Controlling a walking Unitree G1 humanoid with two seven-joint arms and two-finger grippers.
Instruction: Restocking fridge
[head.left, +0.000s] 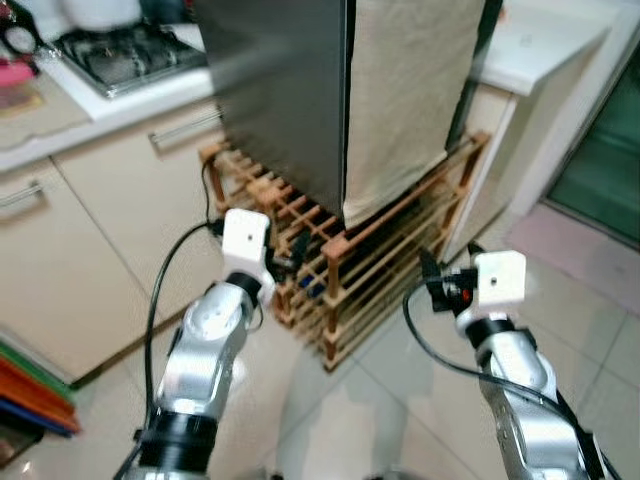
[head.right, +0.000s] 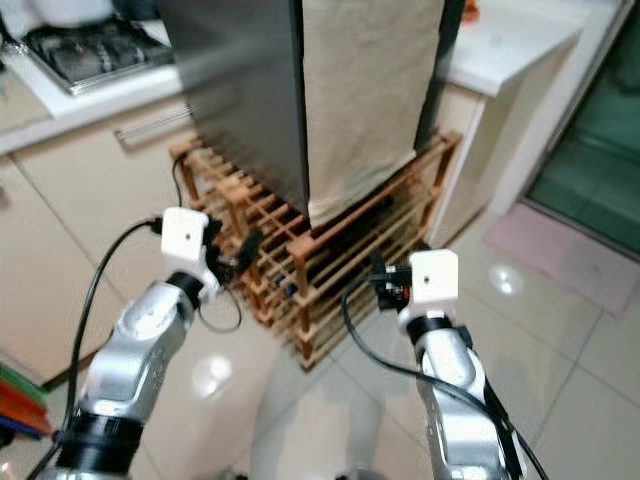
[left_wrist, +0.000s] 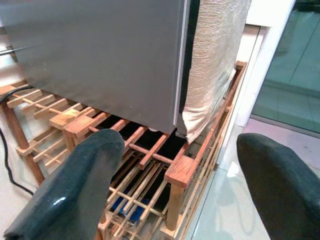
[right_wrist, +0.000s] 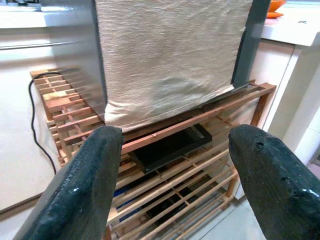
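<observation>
Before the grey fridge (head.left: 285, 90) on its wooden rack (head.left: 350, 270), the left gripper (left_wrist: 170, 185) and right gripper (right_wrist: 175, 180) hung spread and empty (approach stage, I judged); next came reaching the door.

You're looking down at a slatted wooden rack (head.left: 340, 280) standing on the pale tiled floor (head.left: 400, 400), with the grey fridge (head.left: 285, 90) resting on top of it. A beige cloth (head.left: 410, 90) hangs down the fridge's side, and a black tray (right_wrist: 172, 145) lies on a lower shelf.

The grey fridge (head.left: 285, 90), door shut, stands on a wooden slatted rack (head.left: 340, 270), cloth-draped.
</observation>
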